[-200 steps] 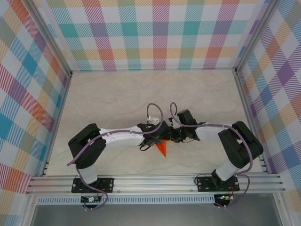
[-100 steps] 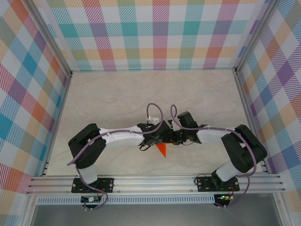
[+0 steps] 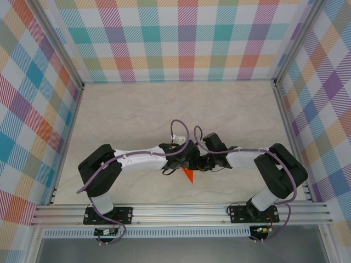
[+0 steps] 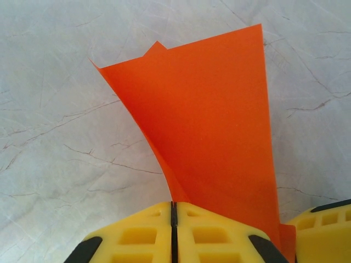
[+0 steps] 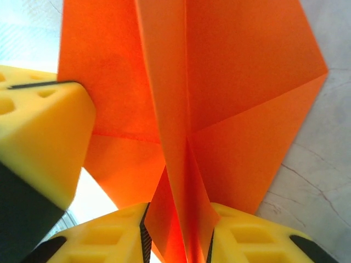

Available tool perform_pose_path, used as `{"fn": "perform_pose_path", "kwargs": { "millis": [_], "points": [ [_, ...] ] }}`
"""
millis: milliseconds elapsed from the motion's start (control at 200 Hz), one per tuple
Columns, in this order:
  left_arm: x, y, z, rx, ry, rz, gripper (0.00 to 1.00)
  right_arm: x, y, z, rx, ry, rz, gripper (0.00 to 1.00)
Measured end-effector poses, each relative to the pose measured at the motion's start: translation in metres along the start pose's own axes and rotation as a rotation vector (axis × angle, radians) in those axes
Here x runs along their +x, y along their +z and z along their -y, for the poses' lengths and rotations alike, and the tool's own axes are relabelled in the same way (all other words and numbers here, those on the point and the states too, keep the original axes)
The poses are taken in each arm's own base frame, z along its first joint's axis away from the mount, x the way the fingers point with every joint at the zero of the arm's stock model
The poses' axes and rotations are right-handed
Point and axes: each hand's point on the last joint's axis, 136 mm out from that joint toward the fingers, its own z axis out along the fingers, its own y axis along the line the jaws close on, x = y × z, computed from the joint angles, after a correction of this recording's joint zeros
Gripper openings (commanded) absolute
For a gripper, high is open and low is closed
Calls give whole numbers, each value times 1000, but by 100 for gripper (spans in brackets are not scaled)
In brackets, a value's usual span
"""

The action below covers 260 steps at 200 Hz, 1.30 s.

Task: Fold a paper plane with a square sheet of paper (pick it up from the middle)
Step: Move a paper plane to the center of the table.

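Front centre | left claw point(image 4: 173, 211) pinches paper plane point(image 4: 208, 120) | right claw point(image 5: 178, 219) closing around it (seen from wrists)

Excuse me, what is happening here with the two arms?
Two robot arms are folding a paper plane. The left gripper is shut on one end of the orange paper and holds it over the table. The right gripper has its fingers on both sides of the centre fold; whether it already pinches it is unclear.

A pale table point(image 3: 131, 115) with thin dark veins stretches flat beyond the metal rail point(image 3: 181, 211).
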Motion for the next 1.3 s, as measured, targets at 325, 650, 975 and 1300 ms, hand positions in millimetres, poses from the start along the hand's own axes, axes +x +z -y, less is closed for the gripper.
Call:
{"fn": "perform_pose_path", "kwargs": {
  "millis": [325, 650, 975, 1300],
  "points": [
    [-5, -30, -3, 103, -51, 35, 36, 0, 2, 8, 78, -5, -5, 9],
    [-13, -88, -61, 171, -184, 191, 47, -46, -26, 14, 358, -17, 106, 9],
    [10, -87, -123, 152, -309, 230, 51, -93, -20, 47, 655, 2, 90, 14],
    [13, -96, -136, 192, -364, 267, 54, -94, -18, 58, 724, 12, 49, 21]
  ]
}}
